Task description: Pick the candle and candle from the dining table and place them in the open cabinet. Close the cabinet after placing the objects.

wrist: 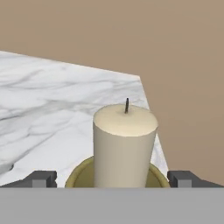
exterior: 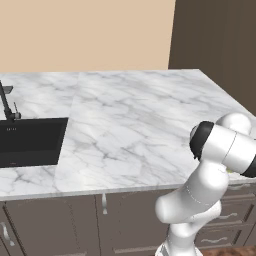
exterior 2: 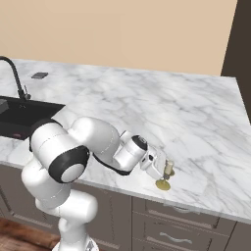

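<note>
The two-finger gripper (wrist: 112, 178) is standing with its dark fingertips (wrist: 40, 179) spread wide either side of a cream cylindrical candle (wrist: 124, 146) with a short dark wick, gripping nothing. That candle is sitting upright on a round olive-yellow dish (wrist: 81, 176), near the front edge of the white grey-veined marble counter (exterior 2: 162, 117). Farther left, a black sink (exterior: 30, 141) with a dark tap (exterior: 6, 102) is lying sunk in the slab

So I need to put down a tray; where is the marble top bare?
Bare: the broad white grey-veined marble top between the black sink and the far right edge. Crowded: the front edge, where the open pincer flanks the cream candle on its olive dish.
</note>
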Controlling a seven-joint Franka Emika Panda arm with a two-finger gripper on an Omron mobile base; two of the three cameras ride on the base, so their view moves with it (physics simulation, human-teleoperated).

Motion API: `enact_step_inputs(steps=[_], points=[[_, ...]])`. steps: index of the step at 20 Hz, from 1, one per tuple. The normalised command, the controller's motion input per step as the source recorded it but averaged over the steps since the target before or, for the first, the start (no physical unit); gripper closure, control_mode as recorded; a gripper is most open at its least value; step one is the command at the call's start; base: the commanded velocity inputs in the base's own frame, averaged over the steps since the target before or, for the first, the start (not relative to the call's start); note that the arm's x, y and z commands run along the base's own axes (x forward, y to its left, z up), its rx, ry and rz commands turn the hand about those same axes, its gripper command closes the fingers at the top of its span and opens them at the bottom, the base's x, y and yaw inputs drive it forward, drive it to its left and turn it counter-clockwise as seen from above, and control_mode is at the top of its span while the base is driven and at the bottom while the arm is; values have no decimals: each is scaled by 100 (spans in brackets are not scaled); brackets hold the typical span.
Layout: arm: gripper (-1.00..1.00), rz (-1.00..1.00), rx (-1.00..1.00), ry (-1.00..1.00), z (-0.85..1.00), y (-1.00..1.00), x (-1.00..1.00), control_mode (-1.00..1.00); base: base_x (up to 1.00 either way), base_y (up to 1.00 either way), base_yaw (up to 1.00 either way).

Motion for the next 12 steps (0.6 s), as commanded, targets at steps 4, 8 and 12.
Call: enact_step_inputs(steps=[4,8,12], points=[[100,0,1,0,-10,-8,0,-100,0,0,0],[100,1,0,0,-9,-4,0,-100,0,0,0],[100,6,1,0,4,6,-3,-100,0,0,0]])
